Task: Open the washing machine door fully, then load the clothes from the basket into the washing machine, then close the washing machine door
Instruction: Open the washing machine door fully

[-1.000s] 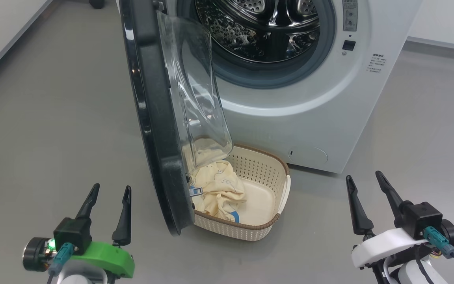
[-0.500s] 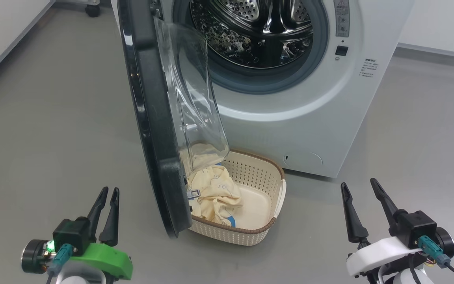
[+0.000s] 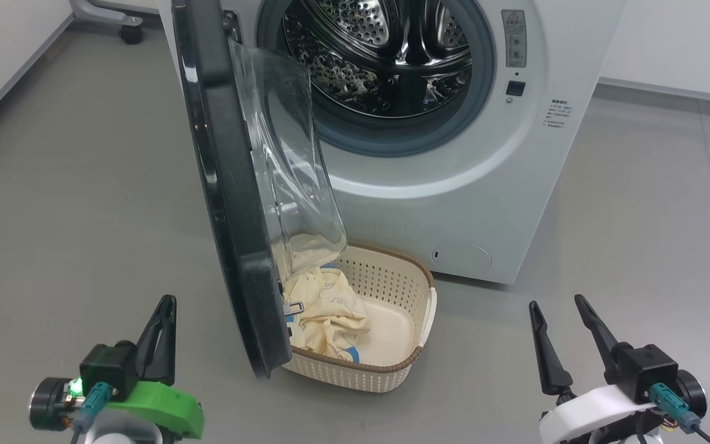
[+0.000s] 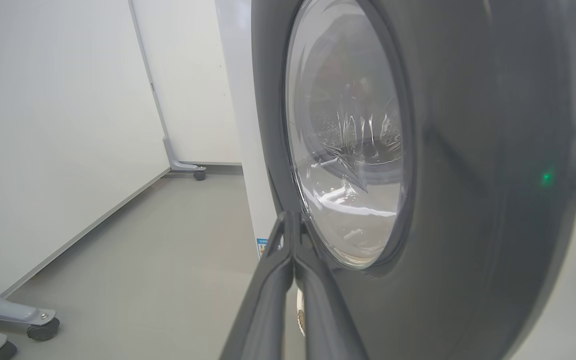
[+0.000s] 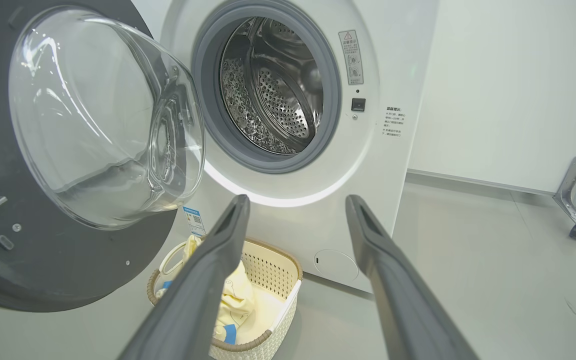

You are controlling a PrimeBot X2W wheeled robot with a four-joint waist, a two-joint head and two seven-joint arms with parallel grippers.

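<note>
The white washing machine (image 3: 453, 203) stands ahead with its steel drum (image 3: 379, 55) bare. Its door (image 3: 225, 203) hangs about half open, black rim edge-on to me, glass bulge facing right. Under the door on the floor sits the cream basket (image 3: 386, 277), with pale yellow clothes (image 3: 324, 308) heaped in its left half. My left gripper (image 3: 167, 302) is shut on nothing, left of the door's lower edge; its tips (image 4: 290, 215) point at the door's outer face (image 4: 468, 175). My right gripper (image 3: 555, 302) is open, right of the basket, and faces the drum (image 5: 273, 85), basket (image 5: 268, 280) and clothes (image 5: 235, 300).
Grey floor spreads on both sides of the machine. White walls stand at left and behind. Wheeled grey frame legs (image 3: 124, 28) rest by the left wall (image 4: 18, 320), and another castor (image 5: 575, 230) sits at the far right.
My left gripper has shut from wide open, on nothing. The head camera has shifted, so machine and basket sit lower and further left in the picture. The right gripper stays open.
</note>
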